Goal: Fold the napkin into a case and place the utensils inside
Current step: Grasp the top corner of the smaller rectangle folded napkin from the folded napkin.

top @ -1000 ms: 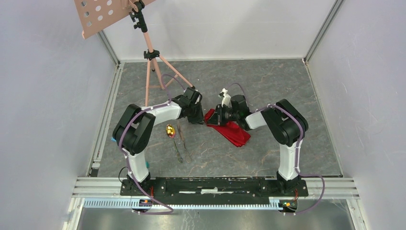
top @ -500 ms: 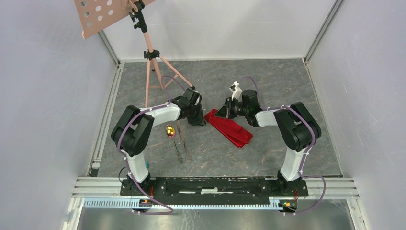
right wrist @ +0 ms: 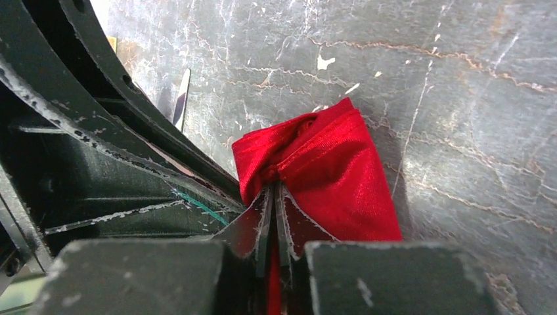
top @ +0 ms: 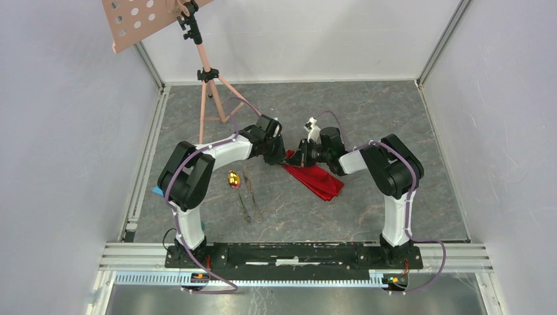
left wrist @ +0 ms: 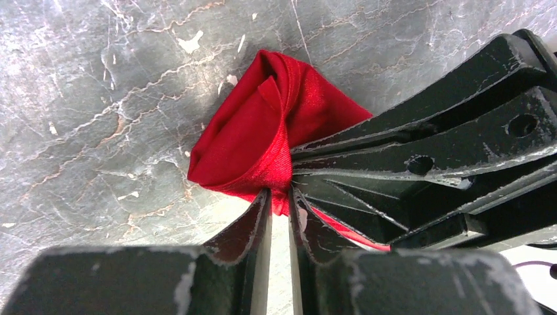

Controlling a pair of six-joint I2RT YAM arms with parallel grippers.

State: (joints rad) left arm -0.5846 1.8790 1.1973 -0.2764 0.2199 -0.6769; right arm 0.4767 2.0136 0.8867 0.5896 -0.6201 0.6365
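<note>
The red napkin (top: 318, 180) lies folded into a narrow strip slanting toward the near right. Both grippers meet at its far-left end. My left gripper (top: 283, 156) is shut on a bunched corner of the napkin (left wrist: 253, 134), and its fingertips (left wrist: 261, 197) pinch the cloth. My right gripper (top: 296, 159) is shut on the same end of the napkin (right wrist: 335, 174), a fold of it pressed between its fingertips (right wrist: 266, 193). The utensils lie to the left: a gold spoon (top: 232, 178) and thin dark pieces (top: 248, 195). A sliver of one utensil (right wrist: 182, 98) shows past the left arm.
A pink tripod stand (top: 209, 98) with a perforated board (top: 141, 20) stands at the far left. Grey walls close in the marbled table (top: 368, 118) on three sides. An aluminium rail (top: 295, 252) runs along the near edge.
The right gripper came back down and left onto the napkin's far-left end and closed on it. The left gripper shifted right to the same end.
</note>
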